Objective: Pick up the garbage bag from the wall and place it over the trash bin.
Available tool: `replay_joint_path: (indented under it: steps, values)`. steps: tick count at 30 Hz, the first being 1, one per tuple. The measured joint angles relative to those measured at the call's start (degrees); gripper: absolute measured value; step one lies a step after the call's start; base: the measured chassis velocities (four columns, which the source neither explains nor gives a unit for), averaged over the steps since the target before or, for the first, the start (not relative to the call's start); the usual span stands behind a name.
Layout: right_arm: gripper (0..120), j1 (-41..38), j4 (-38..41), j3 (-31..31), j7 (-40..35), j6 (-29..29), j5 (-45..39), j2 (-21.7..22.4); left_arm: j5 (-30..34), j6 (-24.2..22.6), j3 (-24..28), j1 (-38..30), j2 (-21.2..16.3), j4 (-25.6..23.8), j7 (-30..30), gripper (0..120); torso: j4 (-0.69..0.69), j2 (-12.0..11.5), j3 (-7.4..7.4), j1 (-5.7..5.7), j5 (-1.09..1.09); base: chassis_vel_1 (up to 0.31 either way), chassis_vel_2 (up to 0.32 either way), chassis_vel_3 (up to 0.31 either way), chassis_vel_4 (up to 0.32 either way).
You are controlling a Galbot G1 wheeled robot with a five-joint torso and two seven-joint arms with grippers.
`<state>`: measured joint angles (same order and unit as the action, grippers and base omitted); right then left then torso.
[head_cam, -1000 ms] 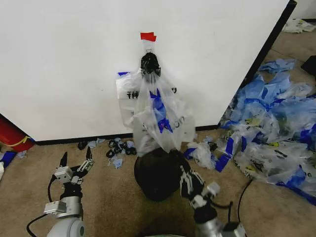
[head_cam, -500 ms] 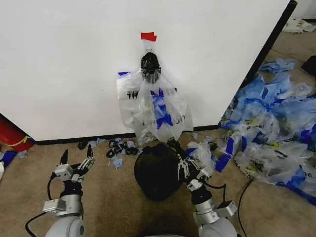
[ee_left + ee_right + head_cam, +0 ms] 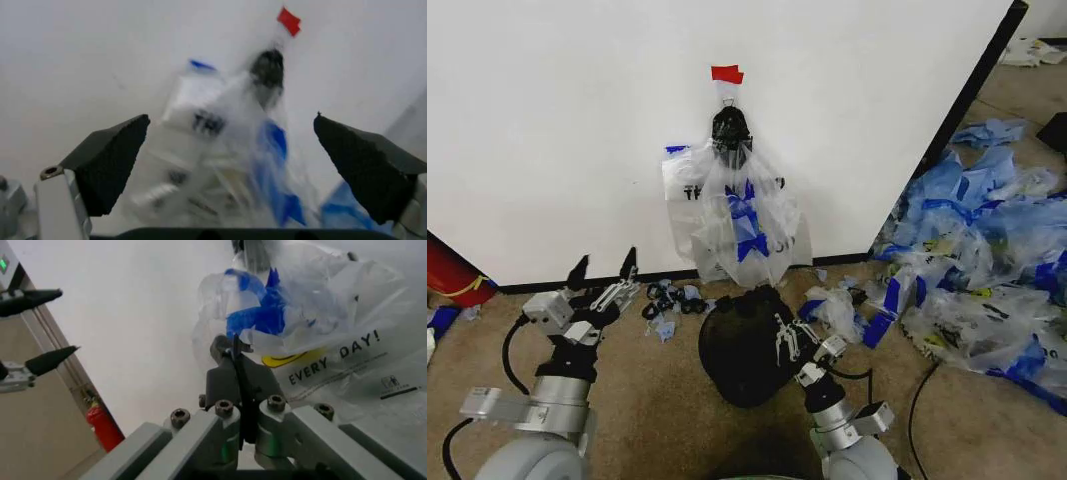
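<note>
The garbage bag (image 3: 739, 222), clear with blue handles and black print, hangs on the white wall (image 3: 567, 130) below a red tape piece (image 3: 726, 73). It also shows between the wide-open pads of my left gripper (image 3: 230, 167), farther off, as a bag (image 3: 220, 145). That left gripper (image 3: 607, 274) stands open above the floor, left of the bag and apart from it. The round black trash bin (image 3: 739, 362) sits on the carpet under the bag. My right gripper (image 3: 785, 338) hovers over the bin's right rim, fingers together, pinching the smiley-printed bag's lower edge.
A glossy black bundle (image 3: 730, 128) hangs at the bag's top. A heap of blue-and-clear bags (image 3: 987, 270) covers the floor on the right. Small scraps (image 3: 667, 296) lie along the wall's base. A red object (image 3: 452, 277) stands at the far left.
The left arm has risen and reached forward toward the wall. The right gripper has drawn back over the bin. The bag's lower end is still held out from the wall by the right gripper.
</note>
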<state>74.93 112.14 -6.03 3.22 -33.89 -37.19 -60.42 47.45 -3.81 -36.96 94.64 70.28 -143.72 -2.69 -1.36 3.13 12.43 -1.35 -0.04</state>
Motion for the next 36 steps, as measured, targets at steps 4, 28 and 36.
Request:
replay_joint_path:
  steps: [4,28,36]
  values:
    - [0,-1.70,-0.98,-2.34,-0.04,0.39,0.14,-0.06,8.87,-3.52,0.10,-0.63,-3.84,-0.16,-1.61,97,0.02,0.00,0.00,0.00,-0.03,0.000,0.000,0.000,0.000]
    - [0,-5.66,-5.62,-7.51,-2.19,1.82,0.71,-1.18,41.49,-5.23,9.92,-22.04,-21.64,3.10,-10.06,98,0.00,0.00,0.01,0.00,-0.02,0.000,0.000,0.000,0.000]
    - [0,-5.24,-6.87,-6.94,-2.65,1.90,0.94,-1.37,44.38,-5.03,18.92,-34.63,-20.94,9.91,-13.87,98,-0.01,0.00,0.01,0.00,-0.02,0.000,0.000,0.000,0.000]
